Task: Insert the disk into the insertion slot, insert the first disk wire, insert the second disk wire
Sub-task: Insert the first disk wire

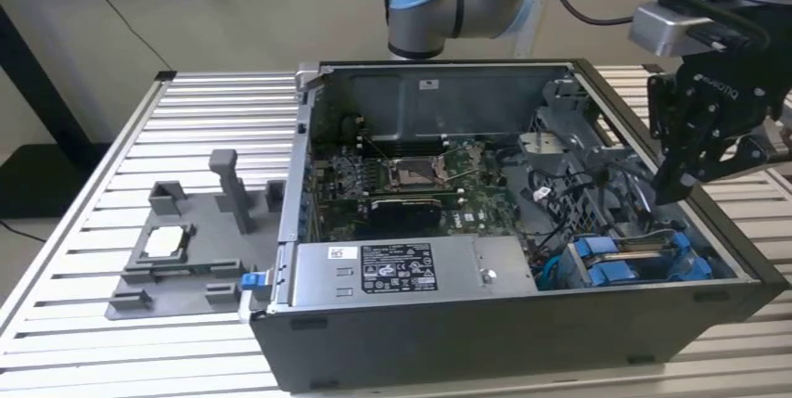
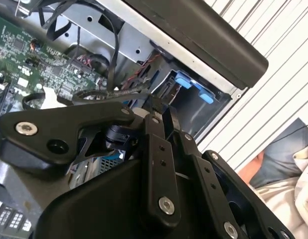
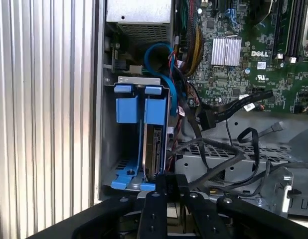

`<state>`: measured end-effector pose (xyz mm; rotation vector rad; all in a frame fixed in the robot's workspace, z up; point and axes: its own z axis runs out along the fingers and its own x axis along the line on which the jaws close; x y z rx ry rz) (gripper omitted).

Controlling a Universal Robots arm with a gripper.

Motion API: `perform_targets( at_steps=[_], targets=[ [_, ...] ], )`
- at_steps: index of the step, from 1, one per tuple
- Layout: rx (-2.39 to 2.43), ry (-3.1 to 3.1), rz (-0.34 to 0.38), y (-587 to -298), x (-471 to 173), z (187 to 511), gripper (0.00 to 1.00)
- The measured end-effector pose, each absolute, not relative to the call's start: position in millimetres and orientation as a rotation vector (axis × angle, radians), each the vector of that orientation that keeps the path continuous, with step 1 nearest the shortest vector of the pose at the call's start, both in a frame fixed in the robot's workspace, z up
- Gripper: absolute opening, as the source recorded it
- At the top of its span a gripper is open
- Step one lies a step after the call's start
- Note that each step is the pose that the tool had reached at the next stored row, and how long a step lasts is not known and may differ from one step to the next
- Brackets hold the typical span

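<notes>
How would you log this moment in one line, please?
disk: in insertion slot | end effector: just above the slot

A ribbed aluminium tabletop [image 1: 87,222] of parallel slats spreads wide in the exterior view. Behind it is an evenly lit, pale beige surface [image 1: 248,8], crossed by a thin black cable [image 1: 124,16]. A dark slanting strut [image 1: 35,69] stands at the exterior view's left.

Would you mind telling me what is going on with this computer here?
A robot arm is working on an open computer case on a slatted table. Its gripper hangs over the drive corner. The disk, in its blue carrier, sits in the insertion slot. Loose black cables lie beside it.
</notes>
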<state>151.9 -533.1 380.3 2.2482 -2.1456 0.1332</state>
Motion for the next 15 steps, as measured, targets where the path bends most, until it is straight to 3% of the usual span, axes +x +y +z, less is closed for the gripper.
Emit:
perform_targets(
  at_steps=[15],
  targets=[
    [2.207,-2.167,0.079,-539.2,154.2,374.2,0.19]
  ],
)
